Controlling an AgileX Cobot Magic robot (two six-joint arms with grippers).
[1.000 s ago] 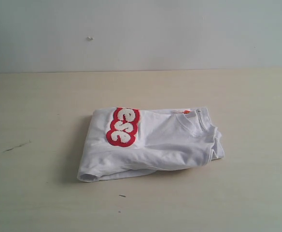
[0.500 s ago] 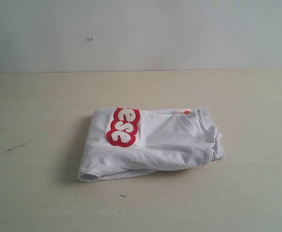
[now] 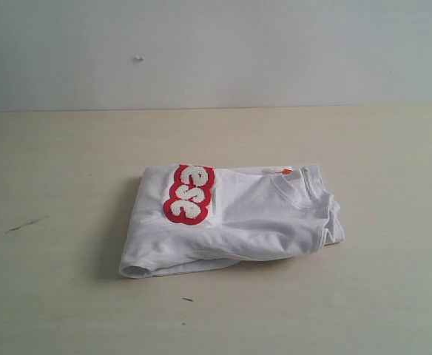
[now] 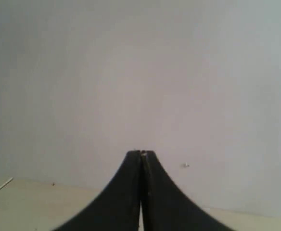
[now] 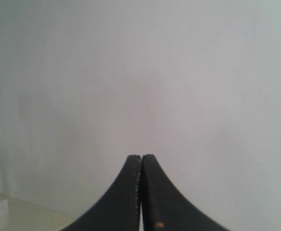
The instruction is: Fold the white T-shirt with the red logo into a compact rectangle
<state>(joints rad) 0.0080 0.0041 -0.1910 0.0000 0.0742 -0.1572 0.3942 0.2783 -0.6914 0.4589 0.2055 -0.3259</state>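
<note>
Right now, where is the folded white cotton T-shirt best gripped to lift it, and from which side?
Probably at the near left corner of the white T-shirt, on its rounded fold, coming from the near side: layers join there, but the collar end lies loose.

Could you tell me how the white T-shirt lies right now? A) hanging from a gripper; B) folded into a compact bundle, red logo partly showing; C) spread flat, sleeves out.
B: the white T-shirt lies folded on the table, with part of the red logo on top.
</note>
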